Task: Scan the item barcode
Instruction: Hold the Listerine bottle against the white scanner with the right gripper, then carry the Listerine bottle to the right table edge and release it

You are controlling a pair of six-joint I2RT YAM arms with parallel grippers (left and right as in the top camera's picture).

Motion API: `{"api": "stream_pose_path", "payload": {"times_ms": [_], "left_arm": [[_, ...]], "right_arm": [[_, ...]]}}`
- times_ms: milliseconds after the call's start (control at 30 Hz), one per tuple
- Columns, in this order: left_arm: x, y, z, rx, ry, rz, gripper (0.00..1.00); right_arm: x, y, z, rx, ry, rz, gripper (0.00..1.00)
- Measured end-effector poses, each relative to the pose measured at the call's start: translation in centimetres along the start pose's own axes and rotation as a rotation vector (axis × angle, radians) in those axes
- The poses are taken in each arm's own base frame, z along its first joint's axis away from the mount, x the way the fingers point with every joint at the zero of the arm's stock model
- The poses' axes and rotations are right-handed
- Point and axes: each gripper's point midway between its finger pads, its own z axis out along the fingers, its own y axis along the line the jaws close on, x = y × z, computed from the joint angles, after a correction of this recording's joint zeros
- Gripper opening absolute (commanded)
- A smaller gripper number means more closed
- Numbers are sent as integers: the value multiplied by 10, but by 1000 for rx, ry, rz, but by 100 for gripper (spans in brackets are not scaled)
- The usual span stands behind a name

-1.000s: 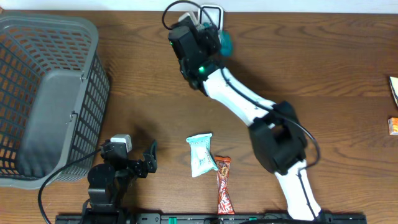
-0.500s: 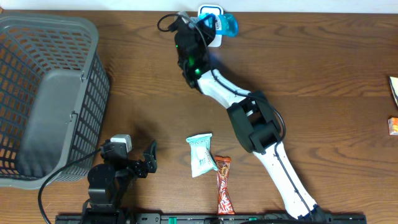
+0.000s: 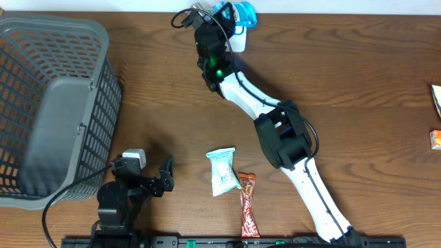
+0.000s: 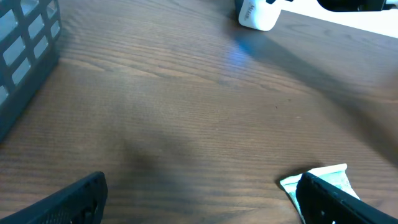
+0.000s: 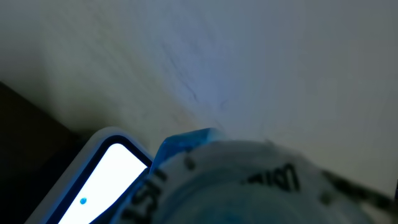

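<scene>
Right gripper (image 3: 229,16): closed on the blue packet (image 3: 243,12), arm stretched to the far edge of the table (image 3: 386,76). Its fingers were hidden in the overhead view and out of sight in the wrist view.
Blue packet: off the table, held just above the scanner (image 3: 238,40). The wrist view put its printed film right over the lit window (image 5: 106,180). Close, but could not tell if touching.
Barcode: not made out. Print was blurred and washed in blue light.
Left gripper (image 3: 164,178): jaws wide apart, nothing between them, parked near left, beside the basket (image 3: 103,110). Bare wood between its fingers (image 4: 68,199).
Other goods: pale green packet (image 3: 222,171) and red snack bar (image 3: 247,212) lay just beside each other at the near edge, well apart from the scanner.
Step, my read: packet was being presented to the scanner. Nothing showed whether a read had registered.
Handling, my read: looked light and soft, crinkly film, probably slippery. Would crush or wrinkle if squeezed, so a light pinch only.
Where to hold: an edge seam or the end, leaving the barcode face uncovered and fairly flat toward the window.
Risk: wrinkles or glare over the code, or the packet sliding out while tilted.
</scene>
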Motion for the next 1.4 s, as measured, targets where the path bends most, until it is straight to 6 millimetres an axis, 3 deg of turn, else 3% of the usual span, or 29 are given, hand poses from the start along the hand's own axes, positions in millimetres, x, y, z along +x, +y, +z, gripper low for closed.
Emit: {"api": "stream_pose_path", "payload": {"times_ms": [300, 467, 567, 667, 833, 1000, 1133, 1333, 1400], "left_arm": [[0, 0, 0, 0, 0, 0, 97], [0, 0, 0, 0, 0, 0, 96], [0, 0, 0, 0, 0, 0, 96], [0, 0, 0, 0, 0, 0, 96], [0, 0, 0, 0, 0, 0, 96], [0, 0, 0, 0, 0, 0, 96], [0, 0, 0, 0, 0, 0, 96], [0, 0, 0, 0, 0, 0, 97], [0, 0, 0, 0, 0, 0, 97]], "right_arm": [[12, -10, -5, 57, 92, -16, 20], [51, -62, -1, 222, 298, 54, 21], [97, -110, 8, 336, 482, 54, 19], [160, -156, 20, 436, 680, 19, 20], [269, -202, 34, 548, 915, -21, 18], [350, -208, 30, 583, 1047, -68, 17], [389, -200, 23, 583, 1099, -92, 17], [451, -197, 8, 582, 1179, -115, 25], [472, -200, 3, 591, 1207, -108, 35]]}}
